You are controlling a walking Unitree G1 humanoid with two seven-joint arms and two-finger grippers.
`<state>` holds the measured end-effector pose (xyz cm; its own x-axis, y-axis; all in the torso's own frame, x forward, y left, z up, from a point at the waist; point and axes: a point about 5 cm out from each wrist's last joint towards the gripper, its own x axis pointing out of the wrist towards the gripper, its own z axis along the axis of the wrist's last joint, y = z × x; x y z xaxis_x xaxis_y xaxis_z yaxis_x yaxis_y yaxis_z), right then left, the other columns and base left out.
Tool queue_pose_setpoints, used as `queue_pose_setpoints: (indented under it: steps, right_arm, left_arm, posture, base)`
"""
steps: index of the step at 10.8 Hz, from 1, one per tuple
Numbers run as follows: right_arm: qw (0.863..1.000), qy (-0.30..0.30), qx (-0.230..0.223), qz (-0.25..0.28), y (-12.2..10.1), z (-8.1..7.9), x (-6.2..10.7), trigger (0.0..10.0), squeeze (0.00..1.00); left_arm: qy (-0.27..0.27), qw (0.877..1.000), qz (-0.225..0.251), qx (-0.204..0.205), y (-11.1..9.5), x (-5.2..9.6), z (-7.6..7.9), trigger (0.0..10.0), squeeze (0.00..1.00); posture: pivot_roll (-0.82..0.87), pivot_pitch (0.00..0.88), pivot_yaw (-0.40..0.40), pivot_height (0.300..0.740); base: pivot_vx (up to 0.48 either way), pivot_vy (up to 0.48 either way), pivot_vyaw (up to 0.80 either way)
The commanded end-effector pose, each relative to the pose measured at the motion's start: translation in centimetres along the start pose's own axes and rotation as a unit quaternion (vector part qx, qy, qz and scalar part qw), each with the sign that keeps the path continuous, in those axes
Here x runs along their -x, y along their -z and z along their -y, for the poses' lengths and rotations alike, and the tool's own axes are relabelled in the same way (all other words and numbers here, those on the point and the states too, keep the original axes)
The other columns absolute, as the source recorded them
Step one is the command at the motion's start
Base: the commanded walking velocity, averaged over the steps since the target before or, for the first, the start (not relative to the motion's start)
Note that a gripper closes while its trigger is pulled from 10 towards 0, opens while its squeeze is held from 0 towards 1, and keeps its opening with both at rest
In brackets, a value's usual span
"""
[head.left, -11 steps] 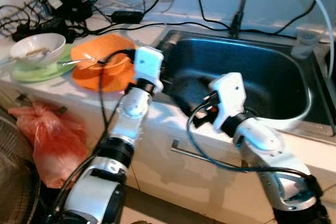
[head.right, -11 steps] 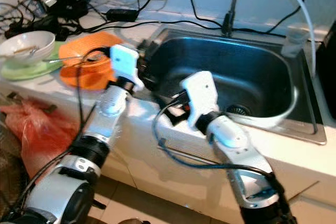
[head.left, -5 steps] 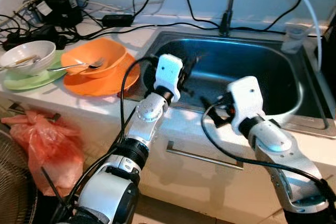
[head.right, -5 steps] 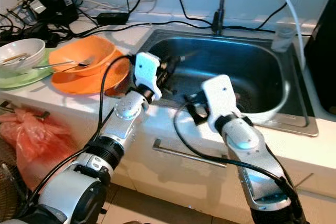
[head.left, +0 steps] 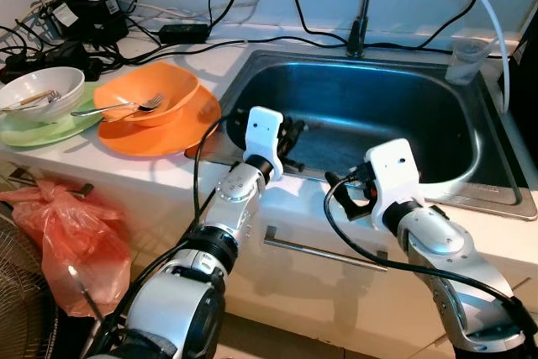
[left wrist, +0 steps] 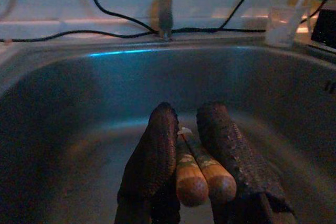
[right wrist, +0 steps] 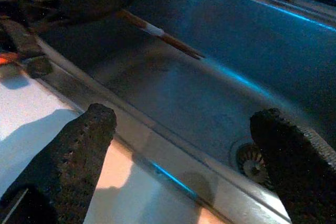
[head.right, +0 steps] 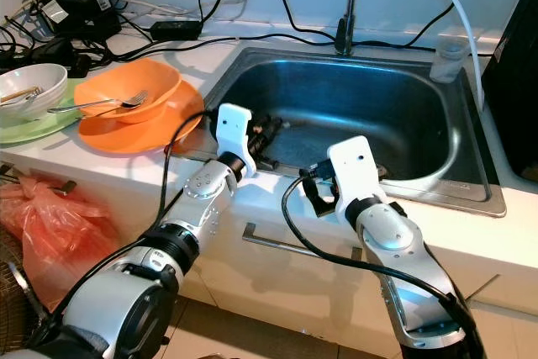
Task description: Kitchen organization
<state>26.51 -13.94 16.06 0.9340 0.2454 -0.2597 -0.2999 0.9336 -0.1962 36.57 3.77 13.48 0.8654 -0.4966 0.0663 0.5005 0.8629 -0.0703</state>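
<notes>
Chopsticks (left wrist: 197, 174), a wooden pair, clamped in the left pincer (left wrist: 195, 150), poised over the steel sink (head.left: 437, 178) basin, tips pointing inward. Right pincer (right wrist: 184, 150) spread wide, empty, at the sink's front rim. Judged early: chopsticks not yet dropped; orange bowl (head.left: 147, 100) with fork (head.left: 118, 108), white bowl (head.left: 38, 92) and green plate (head.left: 42, 128) left on the bench (head.left: 126, 166). Bowl contents hard to make out.

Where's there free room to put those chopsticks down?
The sink basin is bare from the left hand to the drain. The counter left of it is crowded: orange bowl, white bowl, cables.
</notes>
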Motion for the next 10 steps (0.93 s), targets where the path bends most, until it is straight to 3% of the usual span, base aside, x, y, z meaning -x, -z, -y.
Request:
queue_pose_setpoints:
  steps: [1, 2, 3, 5, 6, 7, 10]
  right_arm:
    - [1.000, -0.004, -0.007, 0.014, -0.7, -0.1, 0.4, 10.0, 0.00]
    - [1.000, -0.011, -0.010, 0.016, -0.8, -0.4, 0.5, 10.0, 0.00]
    - [1.000, -0.019, -0.011, 0.020, -1.0, -0.7, 0.6, 10.0, 0.00]
    - [0.999, -0.030, -0.013, 0.023, -1.0, -1.3, 0.8, 10.0, 0.00]
    - [0.999, -0.036, -0.015, 0.024, -1.1, -1.6, 0.9, 10.0, 0.00]
    - [0.998, -0.044, -0.015, 0.031, -1.3, -1.9, 1.0, 10.0, 0.00]
    - [0.998, -0.053, -0.020, 0.042, -1.6, -2.2, 1.0, 10.0, 0.00]
  left_arm:
    - [0.014, 1.000, 0.006, 0.001, -0.9, -0.7, 0.6, 4.8, 0.00]
    - [0.009, 1.000, 0.008, 0.003, -1.2, -1.0, 0.8, 5.6, 0.00]
    - [-0.001, 1.000, 0.010, 0.001, -1.6, -1.3, 0.8, 10.0, 0.00]
    - [-0.027, 1.000, 0.005, 0.005, -2.1, -1.8, 0.7, 10.0, 0.00]
    - [-0.029, 1.000, 0.000, 0.007, -2.2, -1.9, 0.6, 10.0, 0.64]
    - [-0.028, 0.999, -0.008, 0.016, -2.1, -1.9, 0.5, 10.0, 1.00]
    - [-0.030, 0.999, -0.010, 0.012, -1.9, -1.9, 0.7, 10.0, 1.00]
  posture:
    - [-0.19, 0.000, 0.100, 0.740]
    - [-0.19, 0.000, 0.102, 0.740]
    - [-0.20, 0.000, 0.106, 0.740]
    - [-0.20, 0.000, 0.109, 0.740]
    - [-0.21, 0.000, 0.108, 0.740]
    - [-0.21, 0.000, 0.109, 0.740]
    - [-0.20, 0.000, 0.109, 0.740]
  base:
    - [0.000, 0.000, 0.00]
    - [0.000, 0.000, 0.00]
    - [0.000, 0.000, 0.00]
    - [0.000, 0.000, 0.00]
    - [0.000, 0.000, 0.00]
    - [0.000, 0.000, 0.00]
    - [0.000, 0.000, 0.00]
